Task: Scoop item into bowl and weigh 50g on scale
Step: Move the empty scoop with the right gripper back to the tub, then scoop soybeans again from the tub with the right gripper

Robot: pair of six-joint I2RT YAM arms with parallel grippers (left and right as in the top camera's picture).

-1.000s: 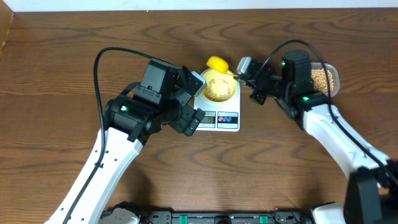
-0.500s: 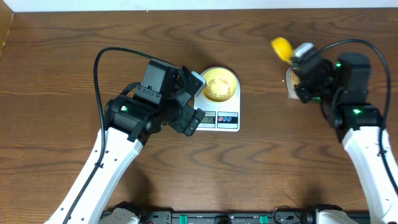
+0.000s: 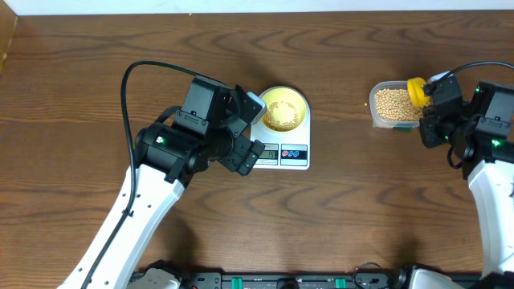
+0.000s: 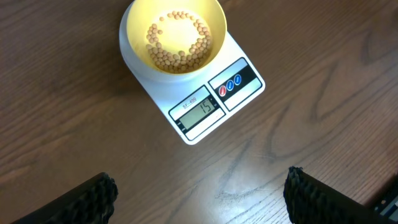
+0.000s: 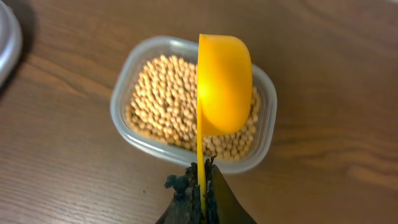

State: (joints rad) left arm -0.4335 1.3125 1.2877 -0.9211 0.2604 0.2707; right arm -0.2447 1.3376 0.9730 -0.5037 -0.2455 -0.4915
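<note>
Few beans (image 4: 177,48) in the bowl (image 4: 138,25), so the right pincer (image 5: 201,180), clamped on the scoop (image 5: 224,81), has swung back over the tub (image 5: 121,102); the left pincer (image 4: 202,196) gapes empty.

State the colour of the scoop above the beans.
Bright yellow scoop; best in right wrist view.

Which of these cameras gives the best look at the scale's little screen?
The left wrist view: the display on the scale sits close and unblocked, reading 15. Overhead shows it tiny and unreadable. The right wrist view misses it.
</note>
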